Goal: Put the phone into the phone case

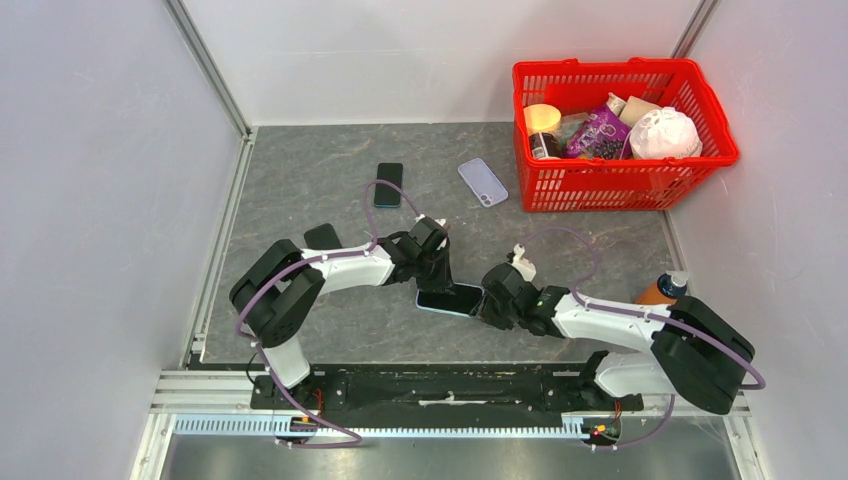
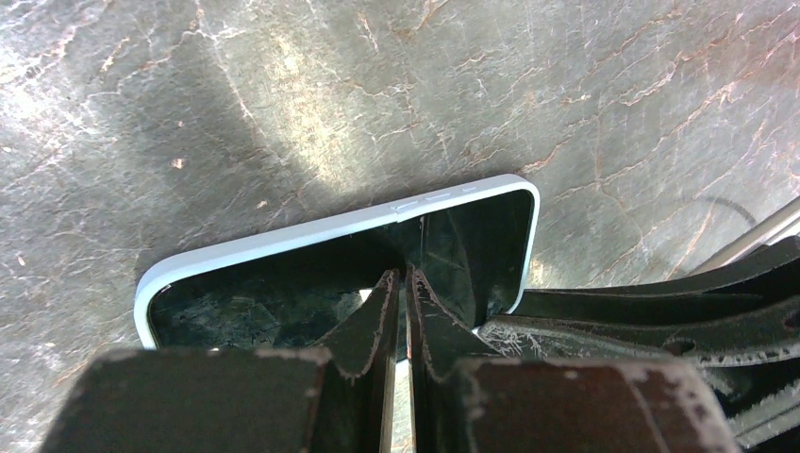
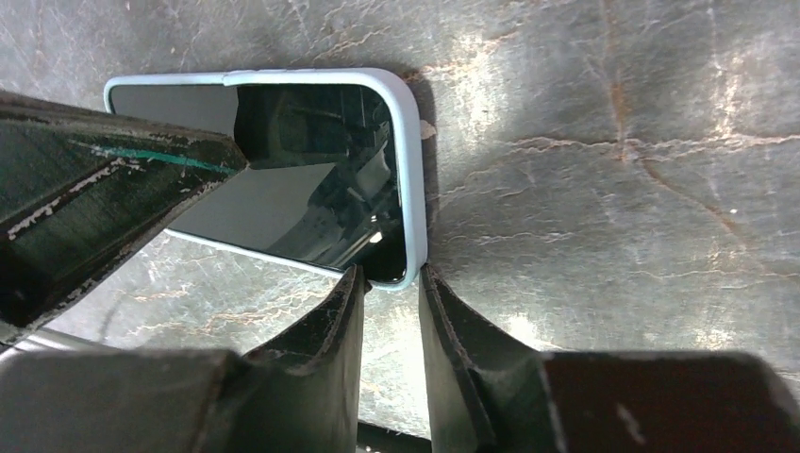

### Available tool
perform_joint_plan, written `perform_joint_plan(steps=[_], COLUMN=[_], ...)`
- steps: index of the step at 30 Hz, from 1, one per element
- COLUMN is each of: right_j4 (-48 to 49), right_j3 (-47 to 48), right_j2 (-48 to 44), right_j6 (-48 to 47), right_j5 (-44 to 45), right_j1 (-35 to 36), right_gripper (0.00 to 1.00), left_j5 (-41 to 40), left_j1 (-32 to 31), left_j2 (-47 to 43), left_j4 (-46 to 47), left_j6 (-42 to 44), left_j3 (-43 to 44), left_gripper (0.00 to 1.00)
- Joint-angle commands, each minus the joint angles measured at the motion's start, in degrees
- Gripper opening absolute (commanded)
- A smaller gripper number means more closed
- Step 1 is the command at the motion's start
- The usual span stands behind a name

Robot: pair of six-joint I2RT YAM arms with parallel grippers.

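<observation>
Lying flat and screen-up on the grey bench (image 1: 300,180), the phone (image 3: 311,203) sits inside the pale blue phone case (image 3: 413,170), between the two arms and near their grippers. The left gripper (image 2: 402,274) has its fingers drawn almost together (only a thin slit shows between them). It holds nothing, and its tips are over the screen near one long edge. The right gripper (image 3: 389,274) is narrowly parted, with a corner of the case just at the gap between its tips and bare bench showing through. Farther back lie a dark phone (image 1: 388,184) and a lilac case (image 1: 483,182), apart from each other. A red basket (image 1: 600,185) of goods stands in the far right corner.
</observation>
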Motion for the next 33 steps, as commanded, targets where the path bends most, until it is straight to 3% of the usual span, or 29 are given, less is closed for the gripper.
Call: perform_joint_plan(steps=[1,6,11,20,23,26,28,30,33], right_j4=[-4.7,-10.1,-14.2,-21.8,-23.4,-24.1,-24.0,-23.3,-20.4], right_j3=[-7.4,-4.7,1.0,12.2,12.2,11.1,10.8,11.5,13.7], right_j2=[7.9,10.9,12.8,8.9,4.7,-1.0,-4.0,-5.2,-2.9], right_j6=[2.0,-0.1,-3.8,-9.6,-9.7,-10.9,-12.4,-14.8,-17.6], right_j5=[-5.8,-0.6,1.0,0.7,0.9,1.6,2.5,2.1,1.4], right_j1=[-0.8,-0.8,-0.8,-0.7,-1.5,-4.0,-6.0,-8.6,-11.1], right_gripper=[0.29,0.20,0.04,0.00,0.17,0.46,0.58,0.63,0.60], left_j5=[-3.5,-3.6,-3.6,-3.9,-4.0,-4.1,-4.1,-4.2,-6.0], left_j1=[0.0,0.0,0.0,0.0,0.0,0.0,0.0,0.0,0.0], left_j2=[2.6,2.5,2.6,3.0,3.0,2.3,1.2,-0.6,-4.1], left_j4=[-5.6,-5.7,-5.4,-5.3,-5.1,-5.0,-5.1,-5.3,-6.4], left_j6=[2.6,2.7,2.7,2.8,2.5,2.2,1.6,0.7,-0.8], left_j3=[-0.7,-0.8,-0.8,-0.7,-1.0,-1.0,-0.9,-0.7,-0.8], left_gripper=[0.13,0.13,0.13,0.13,0.13,0.14,0.14,0.14,0.16])
